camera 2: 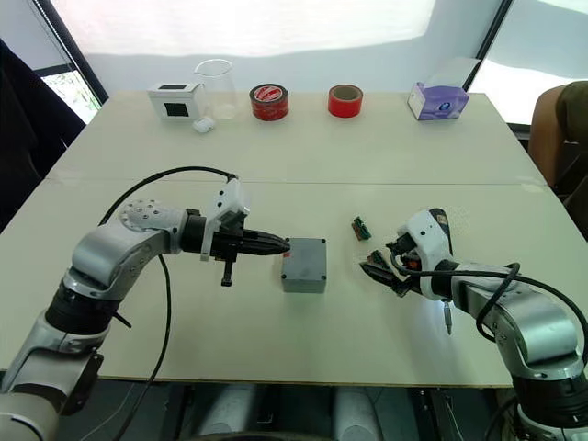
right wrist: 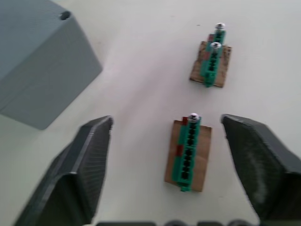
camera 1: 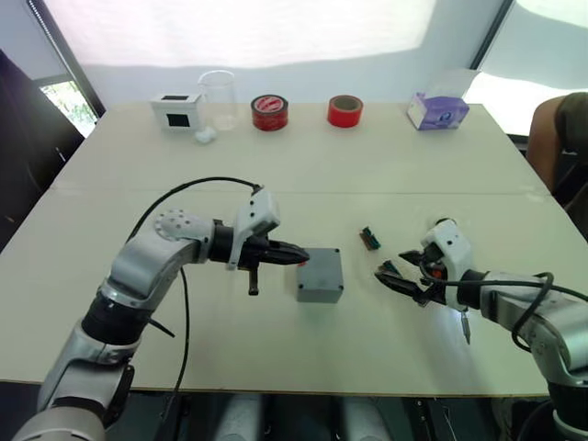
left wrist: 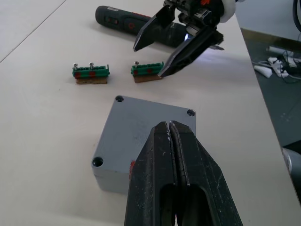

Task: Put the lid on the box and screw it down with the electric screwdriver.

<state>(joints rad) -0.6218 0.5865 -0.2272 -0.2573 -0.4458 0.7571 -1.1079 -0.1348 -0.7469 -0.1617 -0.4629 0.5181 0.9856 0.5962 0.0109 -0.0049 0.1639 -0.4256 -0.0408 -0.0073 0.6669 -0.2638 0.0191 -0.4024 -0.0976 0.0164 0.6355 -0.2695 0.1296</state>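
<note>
Spread wide, my right end effector (right wrist: 167, 136) straddles a green circuit strip (right wrist: 188, 153); my left end effector (left wrist: 170, 134), pinched closed, is above the lid (left wrist: 141, 129) of the box (camera 1: 320, 275).

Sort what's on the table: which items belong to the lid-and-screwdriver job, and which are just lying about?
Job items:
- box, grey, lid already resting on top
- electric screwdriver, lying beyond the right gripper
- two green screw strips, probably holding the screws

Lying about, along the far edge:
- white box
- clear beaker
- two red tape rolls
- purple tissue box
</note>
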